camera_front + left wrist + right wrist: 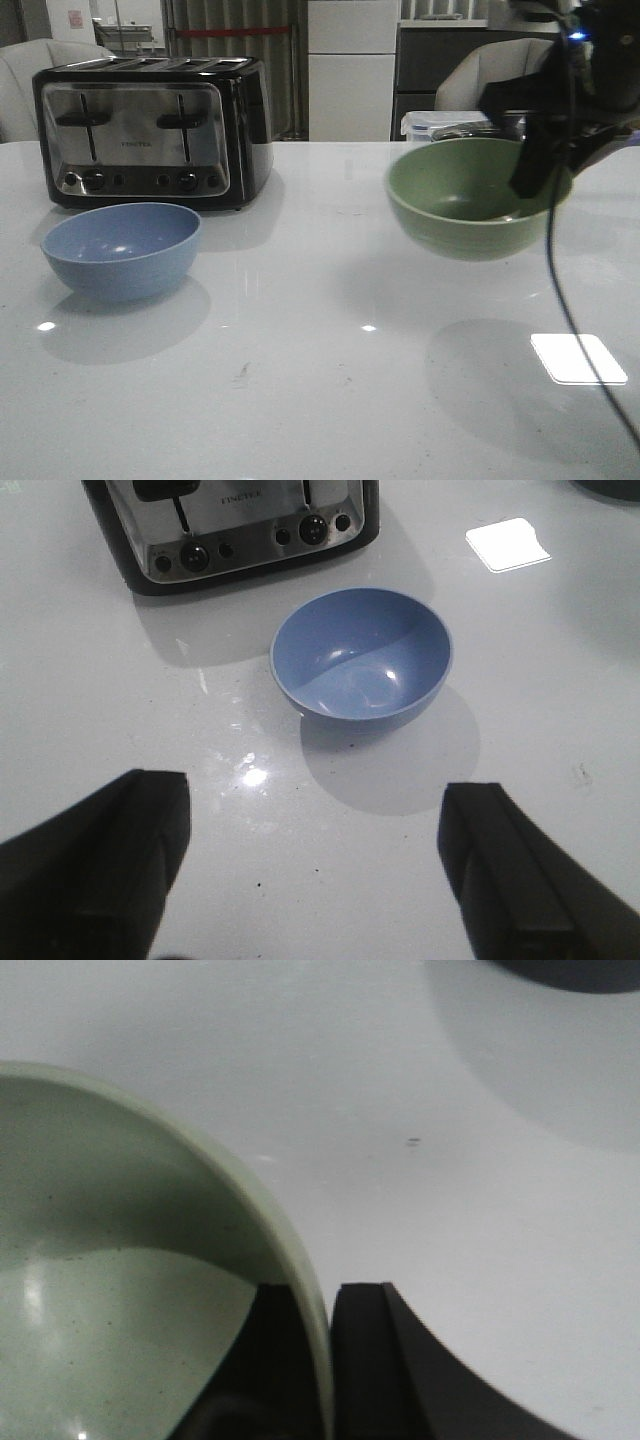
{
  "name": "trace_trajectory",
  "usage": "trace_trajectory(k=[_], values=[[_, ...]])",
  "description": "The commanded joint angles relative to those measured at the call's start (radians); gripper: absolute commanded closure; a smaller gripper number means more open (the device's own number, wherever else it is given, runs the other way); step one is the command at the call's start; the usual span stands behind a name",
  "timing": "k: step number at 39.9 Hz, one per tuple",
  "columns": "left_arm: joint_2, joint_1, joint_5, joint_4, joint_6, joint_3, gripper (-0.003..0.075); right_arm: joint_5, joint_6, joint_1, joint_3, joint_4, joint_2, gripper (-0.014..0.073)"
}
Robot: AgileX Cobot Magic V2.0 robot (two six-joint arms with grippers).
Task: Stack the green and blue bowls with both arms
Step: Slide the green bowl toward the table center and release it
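- Front view: right gripper (535, 165) pinching green bowl (470, 200) rim, bowl lifted off tabletop (320, 400)
- Blue bowl (122, 250) resting beside toaster (150, 130)
- Left gripper (315, 870) spread wide, holding nothing

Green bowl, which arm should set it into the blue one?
Left. The right gripper already pinches the green bowl rim, lifted off the table, but the left gripper hangs open near the blue bowl.
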Motion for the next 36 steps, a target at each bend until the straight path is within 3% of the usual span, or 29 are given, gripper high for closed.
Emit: trace_trajectory(k=[1,11,21,30,36], values=[[0.005,-0.008,-0.073,0.004,-0.002,-0.039,0.0160,-0.036,-0.013,0.084,-0.028,0.036,-0.037,0.0536],[0.005,-0.008,-0.073,0.004,-0.002,-0.039,0.0160,-0.107,-0.013,0.226,-0.028,0.115,0.059,0.0536],[0.005,-0.008,-0.073,0.004,-0.002,-0.039,0.0160,-0.147,-0.013,0.250,-0.028,0.122,0.126,0.0522],[0.005,-0.008,-0.073,0.004,-0.002,-0.039,0.0160,-0.152,-0.013,0.250,-0.028,0.114,0.137,0.0272],[0.005,-0.008,-0.073,0.004,-0.002,-0.039,0.0160,-0.180,-0.013,0.250,-0.028,0.111,0.135,0.0198]])
